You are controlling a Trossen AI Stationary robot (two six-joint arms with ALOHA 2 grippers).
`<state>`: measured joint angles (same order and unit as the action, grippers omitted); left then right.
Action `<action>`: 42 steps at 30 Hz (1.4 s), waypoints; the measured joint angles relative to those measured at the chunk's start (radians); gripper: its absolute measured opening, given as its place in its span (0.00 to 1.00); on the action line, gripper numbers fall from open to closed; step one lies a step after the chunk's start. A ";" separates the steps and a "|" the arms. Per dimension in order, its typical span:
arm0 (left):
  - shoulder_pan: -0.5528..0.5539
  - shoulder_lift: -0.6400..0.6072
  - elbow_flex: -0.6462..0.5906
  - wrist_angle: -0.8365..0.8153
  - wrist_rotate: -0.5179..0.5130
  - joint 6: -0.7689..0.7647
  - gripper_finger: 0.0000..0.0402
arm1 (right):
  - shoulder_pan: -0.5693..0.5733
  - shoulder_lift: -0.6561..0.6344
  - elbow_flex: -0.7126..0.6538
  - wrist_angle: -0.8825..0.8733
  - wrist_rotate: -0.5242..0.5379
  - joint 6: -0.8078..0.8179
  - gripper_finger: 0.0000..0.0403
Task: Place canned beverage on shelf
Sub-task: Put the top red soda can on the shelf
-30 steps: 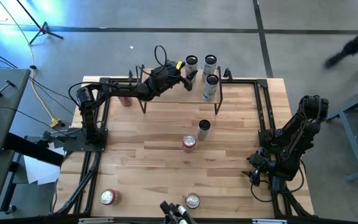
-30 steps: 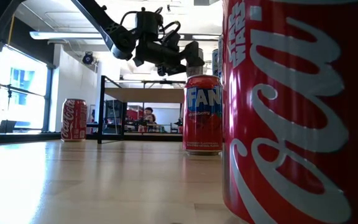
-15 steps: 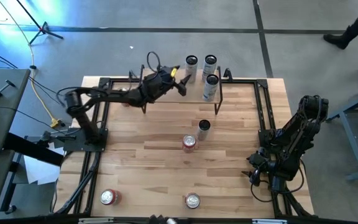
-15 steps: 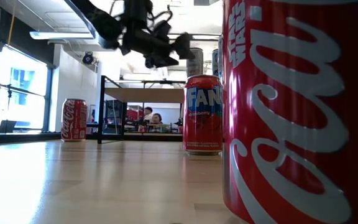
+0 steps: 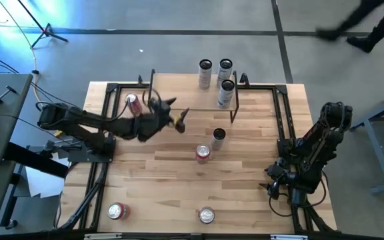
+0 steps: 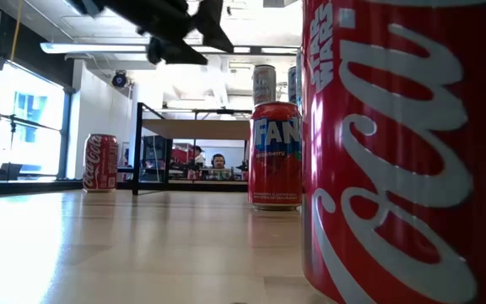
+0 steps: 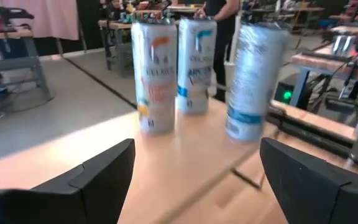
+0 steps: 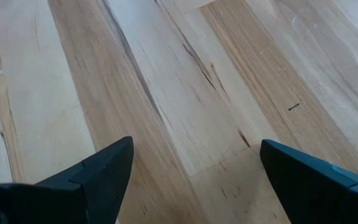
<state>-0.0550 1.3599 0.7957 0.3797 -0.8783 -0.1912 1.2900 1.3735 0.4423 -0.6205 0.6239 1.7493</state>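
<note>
Three tall slim cans stand on the shelf point(image 5: 179, 93) at the table's point(image 5: 259, 193) far edge, toward twelve o'clock: two at the back, the left can point(image 5: 205, 73) and the middle can point(image 5: 225, 71), and the front can point(image 5: 226, 93) nearer the table's centre. Five more cans rest on the tabletop: a dark-topped can point(image 5: 219, 135) and a red can point(image 5: 203, 153) near the middle, a red can just left of the shelf point(image 5: 133, 103) at about ten o'clock, and two at the near edge, the near left can point(image 5: 116, 211) at seven o'clock and the near middle can point(image 5: 207, 215) at six o'clock. The left gripper point(image 5: 177, 115) hangs above the table in front of the shelf, its fingers spread wide and holding nothing; the three shelf cans lie up at about one o'clock from it, well apart, and in its wrist view they stand ahead between the parted fingers point(image 7: 98, 177). The right gripper point(image 5: 277, 187) waits at four o'clock over bare wood, fingers point(image 8: 98, 174) also apart and empty
</note>
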 joint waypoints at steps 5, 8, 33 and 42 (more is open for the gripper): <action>-0.173 0.012 0.000 -0.033 -0.113 -0.086 0.81 | 0.000 0.000 0.000 0.000 0.000 0.000 0.84; -0.261 0.032 0.000 -0.037 -0.119 -0.117 0.81 | 0.000 0.000 0.000 0.000 0.000 0.000 0.84; -0.405 0.402 0.121 0.186 -0.091 -0.117 0.81 | 0.000 0.000 0.000 0.000 0.000 0.000 0.84; -0.300 0.489 0.198 0.166 -0.036 -0.084 0.81 | 0.000 0.000 0.000 0.000 0.000 0.000 0.84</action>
<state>-0.3547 1.8487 0.9933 0.5453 -0.9141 -0.2749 1.2896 1.3735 0.4423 -0.6203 0.6239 1.7493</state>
